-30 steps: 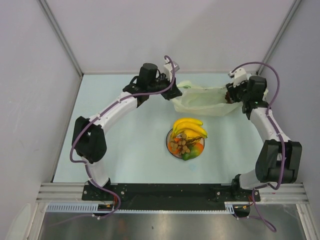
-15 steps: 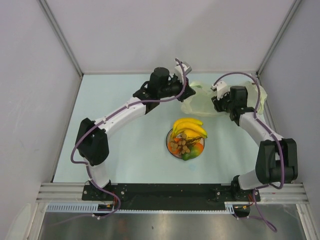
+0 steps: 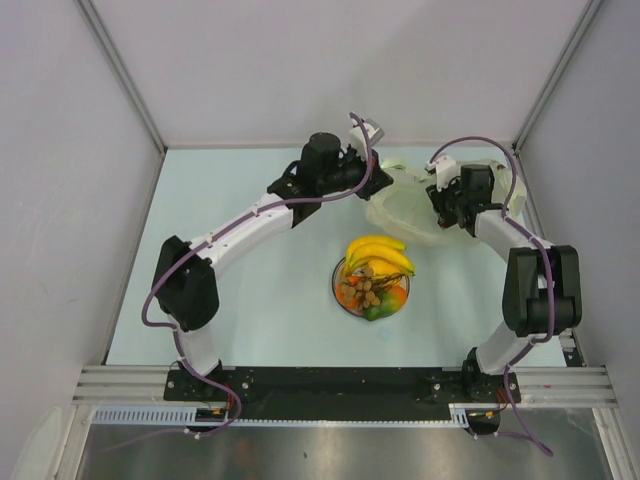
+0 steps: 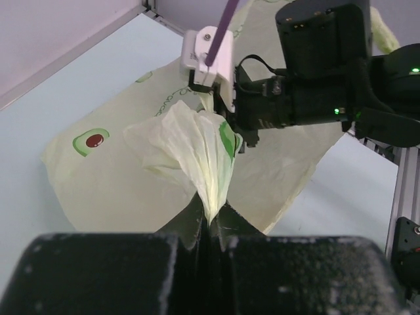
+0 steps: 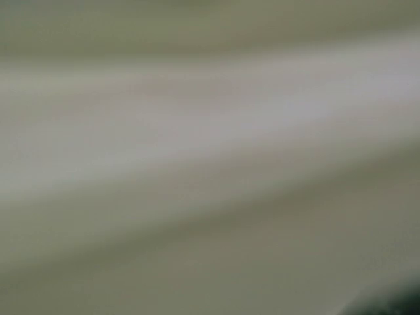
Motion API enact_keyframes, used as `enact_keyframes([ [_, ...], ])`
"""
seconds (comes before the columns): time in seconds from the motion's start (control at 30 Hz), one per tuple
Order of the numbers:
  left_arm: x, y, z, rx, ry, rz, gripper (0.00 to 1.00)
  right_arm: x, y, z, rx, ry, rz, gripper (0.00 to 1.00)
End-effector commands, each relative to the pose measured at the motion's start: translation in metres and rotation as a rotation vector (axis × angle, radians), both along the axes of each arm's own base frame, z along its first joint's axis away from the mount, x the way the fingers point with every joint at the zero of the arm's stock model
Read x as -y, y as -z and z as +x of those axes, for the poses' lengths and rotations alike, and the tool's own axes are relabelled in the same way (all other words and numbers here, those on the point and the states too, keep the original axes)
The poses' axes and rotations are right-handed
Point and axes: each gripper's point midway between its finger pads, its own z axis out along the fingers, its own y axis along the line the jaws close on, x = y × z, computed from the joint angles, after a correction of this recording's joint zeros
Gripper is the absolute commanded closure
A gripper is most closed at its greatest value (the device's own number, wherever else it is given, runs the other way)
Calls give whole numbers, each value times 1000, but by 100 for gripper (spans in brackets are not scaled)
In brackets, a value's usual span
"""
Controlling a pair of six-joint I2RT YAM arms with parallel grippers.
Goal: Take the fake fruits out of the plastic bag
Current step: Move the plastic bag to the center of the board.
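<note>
The plastic bag point(image 3: 408, 212) lies crumpled at the back of the table between my two grippers, pale cream with avocado prints point(image 4: 96, 140). My left gripper point(image 3: 383, 184) is shut on a bunched fold of the plastic bag point(image 4: 197, 141), and the film runs straight into its closed jaws point(image 4: 211, 223). My right gripper point(image 3: 442, 200) is reaching into the open bag and shows as a black body point(image 4: 302, 105) just behind the fold. Its own view is filled by blurred bag film, and its fingers are hidden. The fake fruits point(image 3: 372, 278), with the banana bunch point(image 3: 380, 252) on top, sit piled on the plate.
The round plate point(image 3: 337, 291) stands at mid table, in front of the bag. White walls close in the back and both sides. The arm bases sit on the black rail at the near edge.
My left gripper moved right and my right gripper moved left, and the stretched bag has bunched up between them. The right arm's elbow has swung away from the right wall.
</note>
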Motion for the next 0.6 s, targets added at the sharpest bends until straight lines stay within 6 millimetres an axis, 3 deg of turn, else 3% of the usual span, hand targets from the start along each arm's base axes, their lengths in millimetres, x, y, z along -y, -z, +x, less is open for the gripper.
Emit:
enact_keyframes([
  [0.0, 12, -35, -1, 62, 7, -64, 100, 17, -42, 53, 200, 37, -36, 55],
  [0.27, 26, -22, -26, 64, 65, -28, 99, 35, -54, 102, 336, 145, -93, 41],
  [0.47, 29, -16, -34, 51, 82, -17, 100, 43, -46, 124, 358, 167, -131, 39],
  [0.57, 31, -14, -35, 40, 83, -19, 100, 49, -51, 132, 369, 204, -146, 39],
])
